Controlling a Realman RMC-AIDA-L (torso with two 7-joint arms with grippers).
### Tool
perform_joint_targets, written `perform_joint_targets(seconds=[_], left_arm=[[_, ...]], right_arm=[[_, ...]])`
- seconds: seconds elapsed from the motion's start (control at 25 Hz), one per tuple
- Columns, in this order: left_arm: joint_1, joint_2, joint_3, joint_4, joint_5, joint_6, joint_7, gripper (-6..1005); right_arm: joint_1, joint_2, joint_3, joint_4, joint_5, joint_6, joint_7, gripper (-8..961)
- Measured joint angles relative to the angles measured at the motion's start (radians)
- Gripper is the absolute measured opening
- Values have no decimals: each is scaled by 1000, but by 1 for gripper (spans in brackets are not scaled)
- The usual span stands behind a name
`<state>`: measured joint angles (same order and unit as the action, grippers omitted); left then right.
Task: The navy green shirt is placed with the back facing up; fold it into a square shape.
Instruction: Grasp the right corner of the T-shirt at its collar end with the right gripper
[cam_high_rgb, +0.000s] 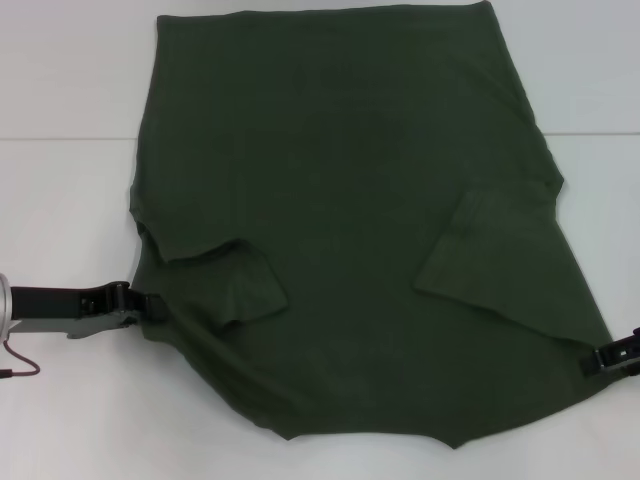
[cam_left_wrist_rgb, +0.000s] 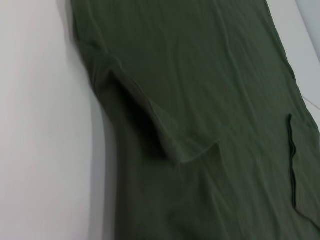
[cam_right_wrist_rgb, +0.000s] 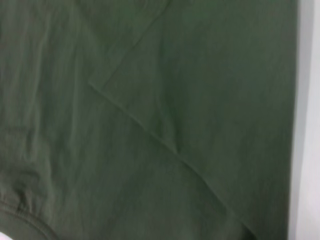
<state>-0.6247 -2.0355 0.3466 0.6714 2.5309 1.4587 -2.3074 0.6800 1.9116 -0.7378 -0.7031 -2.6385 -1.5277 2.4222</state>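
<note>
Navy green shirt (cam_high_rgb: 350, 200) spread flat on white table (cam_high_rgb: 60, 400), both sleeves folded inward. No readable label or writing. Left gripper (cam_high_rgb: 150, 305) and right gripper (cam_high_rgb: 600, 357) at near side edges; left holds the shirt, right's grip cannot be told.

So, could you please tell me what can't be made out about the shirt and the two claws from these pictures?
- Right claw, head view: largely cut off by the picture's edge; its grip cannot be told.
- Both wrist views: only cloth and table; no claw visible.
</note>
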Motion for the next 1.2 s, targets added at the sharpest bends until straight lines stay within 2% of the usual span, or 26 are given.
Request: perform_joint_targets(seconds=[0.44, 1.2], left_arm=[[0, 0, 0, -1, 0, 0, 3, 38], [0, 0, 0, -1, -16, 0, 15, 37]], right_arm=[[7, 7, -13, 1, 4, -4, 0, 788], [64, 46, -16, 7, 0, -12, -3, 761]])
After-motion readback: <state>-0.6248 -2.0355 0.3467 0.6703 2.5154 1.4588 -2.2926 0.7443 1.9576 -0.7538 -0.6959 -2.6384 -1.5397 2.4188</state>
